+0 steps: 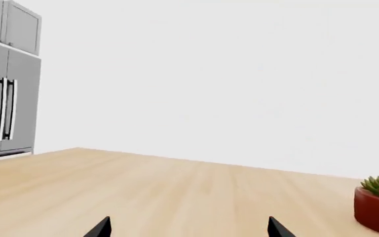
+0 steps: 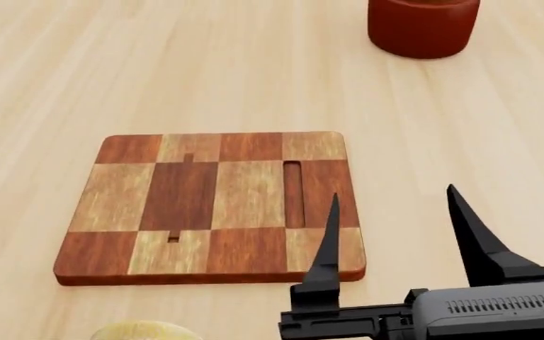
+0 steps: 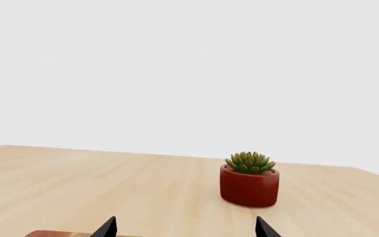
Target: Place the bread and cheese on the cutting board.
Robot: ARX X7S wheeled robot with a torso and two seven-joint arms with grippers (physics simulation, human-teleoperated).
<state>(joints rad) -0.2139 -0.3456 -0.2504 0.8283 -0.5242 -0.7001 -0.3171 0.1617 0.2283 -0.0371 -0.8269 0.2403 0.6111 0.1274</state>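
Right now the right gripper [image 2: 392, 207] shows in the head view with its two black jaws spread wide and nothing between them. It hangs above the bench [image 2: 64, 64], over the near right corner of the cutting board [image 2: 217, 205]. One jaw tip lies over the board's right edge and the other over bare wood beside it. How high it sits cannot be told. The right wrist view confirms the released jaws, with a sliver of the board just ahead of them.

The left gripper [image 1: 188, 228] appears only in its own wrist view, as two dark tips set well apart with nothing held, pointing across open bench.

The board lies flat in the middle of the head view, a checker of dark red and tan squares with narrow slots, and nothing rests on it. A pale yellow curved edge, probably the cheese [image 2: 145, 331], peeks in at the near edge of that view, just in front of the board's near left corner. The bread is not visible in any view. A dark red pot [image 2: 422, 25] holding a green succulent [image 3: 249, 162] stands farther back to the right, well apart from the board. A grey cabinet [image 1: 6, 84] stands beyond the bench.

Likely risks: the cheese sits almost out of sight, so a reach for it could miss or nudge it away. Its curved rind may slip from pointed jaws. Lowering here could strike the board's corner and shift it.
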